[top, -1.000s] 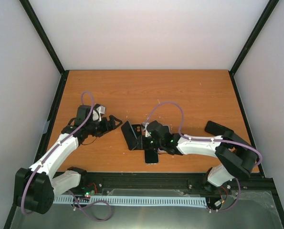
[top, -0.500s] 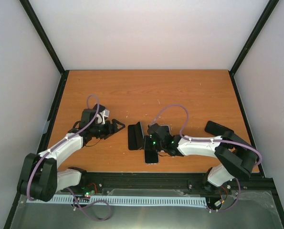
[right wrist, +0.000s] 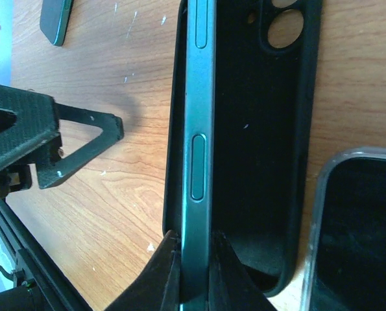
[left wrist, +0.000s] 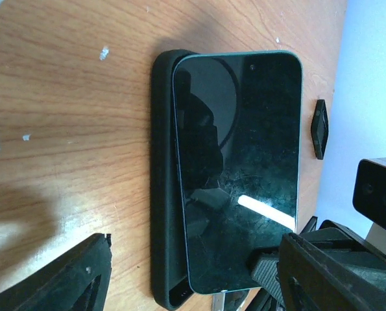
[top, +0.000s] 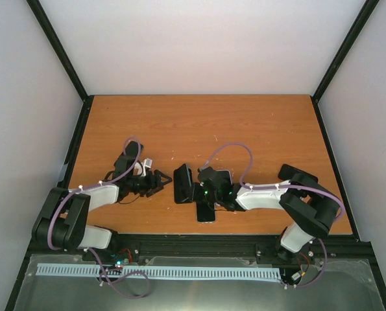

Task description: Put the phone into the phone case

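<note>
Nearest the arm bases, a second phone in a clear cover (top: 205, 212) lies flat at the bench's front edge, just beside the work. Behind it the right tool (right wrist: 194, 249) is pinched narrowly on one end of the phone (right wrist: 198, 129). The phone stands tilted on its long edge along one side wall of the black phone case (right wrist: 264, 162), not yet pressed flat.

The phone looks stiff, fairly dense and glass-faced, with a smooth metal rim likely to slip between hard fingers. It is best held across the rim, clear of the side buttons, and not on the screen. The case seems a softer, matt shell whose lip should give under a push.

The left tool (top: 159, 182) sits spread wide and empty, just left of the case. The bench (top: 199, 123) is scuffed orange wood, fairly grippy I would guess, open beyond. A dark flat object (top: 296, 173) lies to the right. Plain white walls (top: 199, 45) close it in.
</note>
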Controlling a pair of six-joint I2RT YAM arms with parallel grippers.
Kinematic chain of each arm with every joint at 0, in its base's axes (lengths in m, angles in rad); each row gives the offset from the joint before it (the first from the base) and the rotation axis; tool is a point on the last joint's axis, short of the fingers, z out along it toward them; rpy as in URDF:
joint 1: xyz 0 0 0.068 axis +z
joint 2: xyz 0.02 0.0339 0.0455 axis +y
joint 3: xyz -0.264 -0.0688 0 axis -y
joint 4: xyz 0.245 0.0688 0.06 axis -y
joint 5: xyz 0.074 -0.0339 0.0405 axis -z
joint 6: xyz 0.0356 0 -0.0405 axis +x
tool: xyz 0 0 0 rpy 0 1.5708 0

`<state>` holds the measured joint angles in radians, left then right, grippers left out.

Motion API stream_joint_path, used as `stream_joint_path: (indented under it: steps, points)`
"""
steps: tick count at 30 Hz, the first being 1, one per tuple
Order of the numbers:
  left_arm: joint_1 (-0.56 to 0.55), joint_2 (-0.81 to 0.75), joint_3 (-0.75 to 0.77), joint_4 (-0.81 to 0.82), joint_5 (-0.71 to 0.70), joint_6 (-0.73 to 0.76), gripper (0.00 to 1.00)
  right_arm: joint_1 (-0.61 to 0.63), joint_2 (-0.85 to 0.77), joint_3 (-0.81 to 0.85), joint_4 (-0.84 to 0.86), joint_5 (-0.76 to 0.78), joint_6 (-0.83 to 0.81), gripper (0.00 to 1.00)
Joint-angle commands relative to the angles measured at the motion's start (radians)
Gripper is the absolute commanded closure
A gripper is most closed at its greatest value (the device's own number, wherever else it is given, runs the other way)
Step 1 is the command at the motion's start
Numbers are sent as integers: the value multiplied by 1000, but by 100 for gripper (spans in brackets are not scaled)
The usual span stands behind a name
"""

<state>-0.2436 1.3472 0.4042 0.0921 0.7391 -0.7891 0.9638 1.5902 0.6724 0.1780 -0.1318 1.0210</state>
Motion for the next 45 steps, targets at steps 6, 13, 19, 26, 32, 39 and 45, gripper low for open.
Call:
stream_joint_path:
  steps: [6,13,19,26,32,39,45]
  points:
    - [-5,114,-24,188,78,-57,35,-4,74,-6,71,-31,35,97]
    - [-9,193,-45,295,125,-107,40,-3,115,-21,137,-57,76,97]
    - [-18,217,-55,327,128,-128,45,-3,171,-41,259,-131,130,97]
    - [-29,210,-89,381,137,-181,51,-4,181,-47,286,-144,158,97]
    - [-38,218,-115,432,145,-215,51,-3,207,-60,327,-176,169,97]
    - [-49,207,-122,437,143,-223,52,-4,186,-64,290,-157,149,93]
    - [-49,167,-106,355,102,-188,52,-5,99,-37,108,-71,83,82]
